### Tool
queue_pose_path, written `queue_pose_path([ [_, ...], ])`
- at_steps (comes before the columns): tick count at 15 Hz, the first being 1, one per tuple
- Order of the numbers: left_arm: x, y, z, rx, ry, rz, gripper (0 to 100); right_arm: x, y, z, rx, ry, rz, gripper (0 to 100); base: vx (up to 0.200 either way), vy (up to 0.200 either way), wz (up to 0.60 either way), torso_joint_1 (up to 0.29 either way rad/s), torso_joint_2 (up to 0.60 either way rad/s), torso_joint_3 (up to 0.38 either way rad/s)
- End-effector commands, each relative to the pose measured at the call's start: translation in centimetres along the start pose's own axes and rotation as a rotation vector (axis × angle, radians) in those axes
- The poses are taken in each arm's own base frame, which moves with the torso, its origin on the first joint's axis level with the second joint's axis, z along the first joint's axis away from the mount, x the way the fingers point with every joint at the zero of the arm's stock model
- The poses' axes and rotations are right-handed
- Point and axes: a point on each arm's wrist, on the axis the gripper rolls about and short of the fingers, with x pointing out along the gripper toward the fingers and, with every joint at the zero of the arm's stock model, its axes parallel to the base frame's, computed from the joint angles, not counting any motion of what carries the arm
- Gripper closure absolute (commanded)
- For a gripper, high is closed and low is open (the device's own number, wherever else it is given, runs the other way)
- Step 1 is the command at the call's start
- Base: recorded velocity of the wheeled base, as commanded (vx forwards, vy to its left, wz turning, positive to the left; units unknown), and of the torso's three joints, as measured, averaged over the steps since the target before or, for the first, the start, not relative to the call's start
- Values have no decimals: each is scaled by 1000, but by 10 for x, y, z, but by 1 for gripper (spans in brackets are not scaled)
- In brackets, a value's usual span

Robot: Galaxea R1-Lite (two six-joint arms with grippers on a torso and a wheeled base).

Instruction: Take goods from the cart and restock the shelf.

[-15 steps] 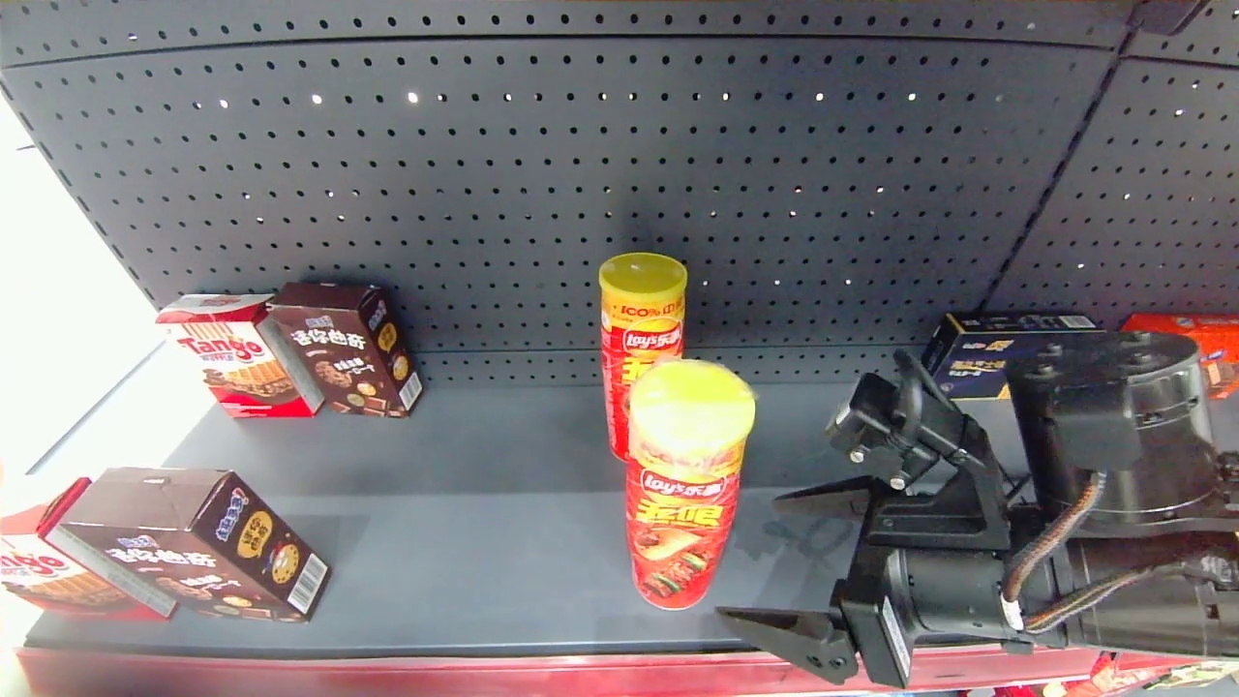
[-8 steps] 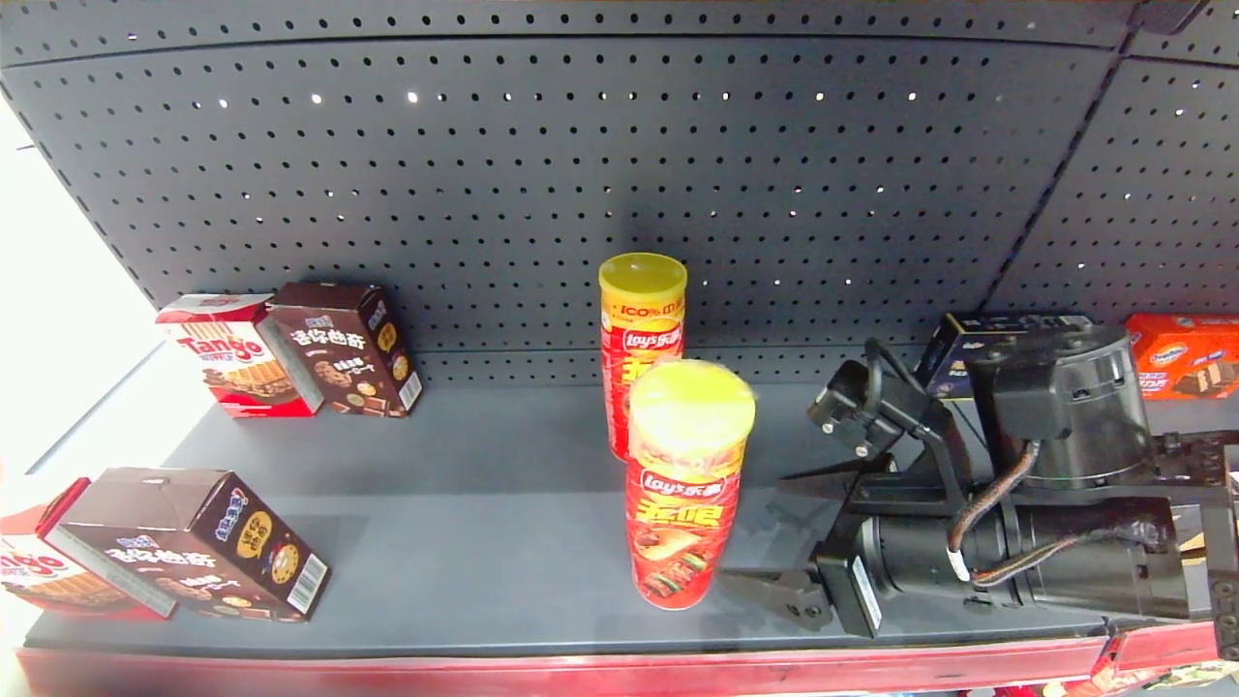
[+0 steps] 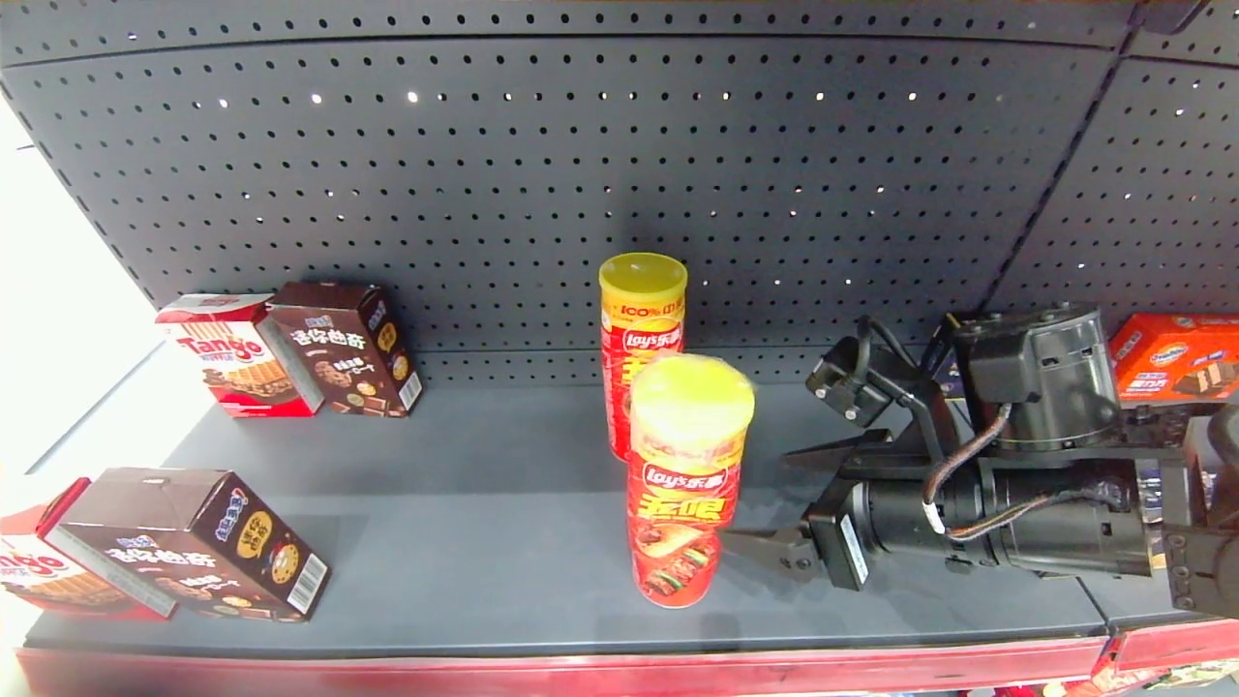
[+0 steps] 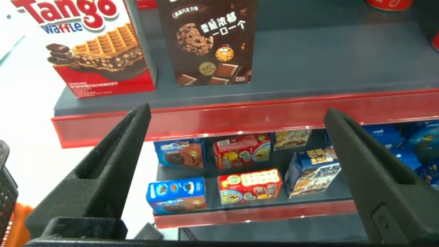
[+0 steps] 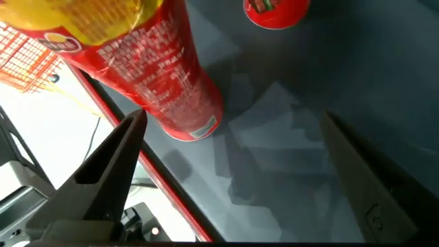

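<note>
Two red chip cans with yellow lids stand upright mid-shelf, the front can (image 3: pixel 685 484) just ahead of the back can (image 3: pixel 642 319). My right gripper (image 3: pixel 760 499) hangs open low over the grey shelf (image 3: pixel 465 542), right of the front can. Its nearer fingertip is close to the can's side, and I cannot tell if it touches. In the right wrist view the front can (image 5: pixel 158 75) lies beyond one finger of the right gripper (image 5: pixel 233 116), not between the two. My left gripper (image 4: pixel 236 113) is open and holds nothing, below the shelf's front edge.
Waffle and chocolate cookie boxes (image 3: pixel 290 348) stand at the shelf's back left, with two more boxes (image 3: pixel 184 557) at the front left. An orange box (image 3: pixel 1176 353) sits at the far right behind my right arm. A red strip (image 3: pixel 484 673) edges the shelf. A lower shelf (image 4: pixel 250 171) holds small boxes.
My right arm has moved inward over the shelf, bringing the open gripper closer beside the front can. The can's top has shifted very slightly.
</note>
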Motion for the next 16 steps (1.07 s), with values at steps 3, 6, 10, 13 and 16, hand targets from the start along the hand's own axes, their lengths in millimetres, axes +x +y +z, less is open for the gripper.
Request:
queue_pose_path([
  [3,0,0,0,0,2,0,0,-4,-5,-1,7,-3,-18,0,0,0,0,0,0,0],
  [6,0,0,0,0,2,0,0,-11,-3,-8,9,8,-17,0,0,0,0,0,0,0],
  [10,0,0,0,0,2,0,0,-17,-14,-9,28,1,-57,0,0,0,0,0,0,0],
  [13,0,0,0,0,2,0,0,-8,-19,-11,35,27,-90,0,0,0,0,0,0,0],
  [16,0,0,0,0,2,0,0,2,-17,-9,28,34,-74,0,0,0,0,0,0,0],
])
